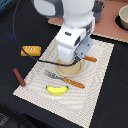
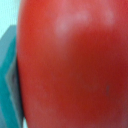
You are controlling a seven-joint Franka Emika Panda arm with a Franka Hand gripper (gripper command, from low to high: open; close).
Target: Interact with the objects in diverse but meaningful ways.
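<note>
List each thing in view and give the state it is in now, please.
banana: lying flat on the mat.
bread loaf: lying on the dark table, off the mat.
sausage: lying beside the mat edge.
fork: lying on the mat.
tomato: filling the wrist view, very close.
gripper: lowered over the mat; jaws hidden.

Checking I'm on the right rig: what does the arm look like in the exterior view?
The arm has smooth, rounded white housings with a grey band between segments. A thin black cable loops from it toward the wrist. No markings are legible; the jaws are hidden beneath the white wrist block.
</note>
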